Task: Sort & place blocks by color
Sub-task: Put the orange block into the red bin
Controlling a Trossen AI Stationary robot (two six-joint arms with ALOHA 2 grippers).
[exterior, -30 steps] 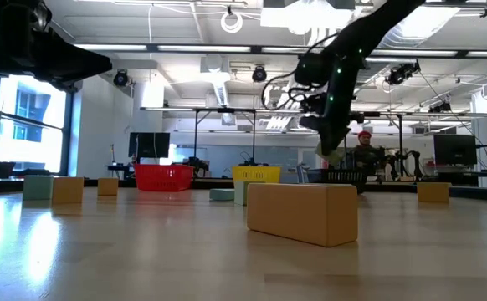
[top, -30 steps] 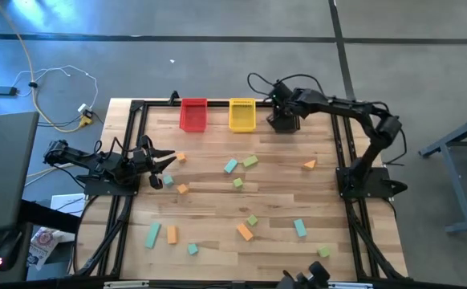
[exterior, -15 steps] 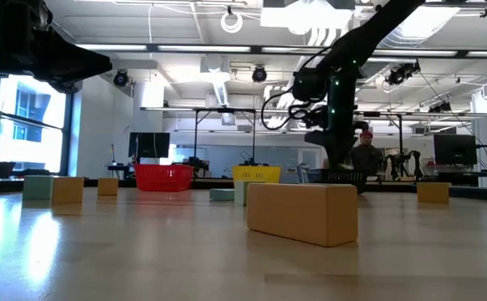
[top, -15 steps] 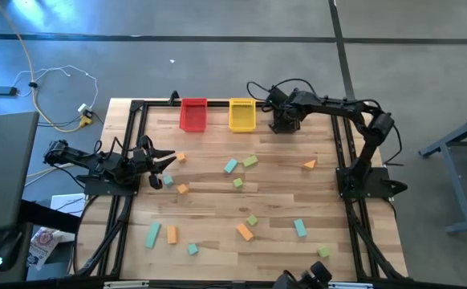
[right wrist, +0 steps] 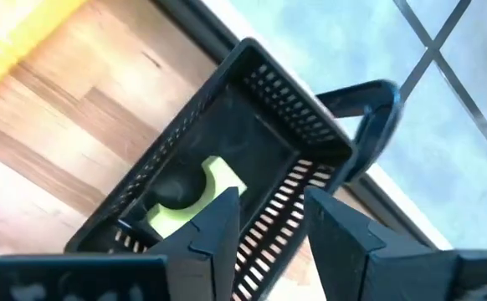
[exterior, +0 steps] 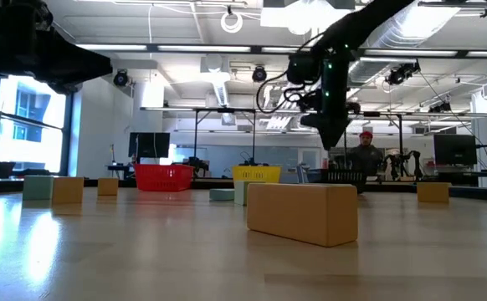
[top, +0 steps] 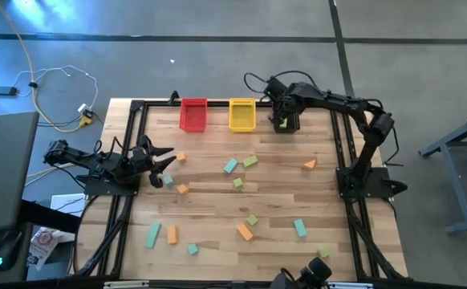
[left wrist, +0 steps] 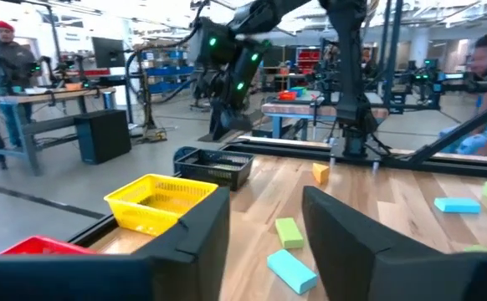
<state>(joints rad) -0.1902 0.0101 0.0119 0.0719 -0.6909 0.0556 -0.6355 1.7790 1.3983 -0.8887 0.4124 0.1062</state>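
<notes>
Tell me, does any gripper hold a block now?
No. The right gripper is open above the black bin, a green block lying inside; the left gripper is open and empty.

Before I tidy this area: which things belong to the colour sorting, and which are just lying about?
Job:
- loose blocks on the table
- green block in the black bin
- red bin, yellow bin
- right gripper over the black bin; left gripper at the table's left edge

Lying about:
- cable on the floor
</notes>
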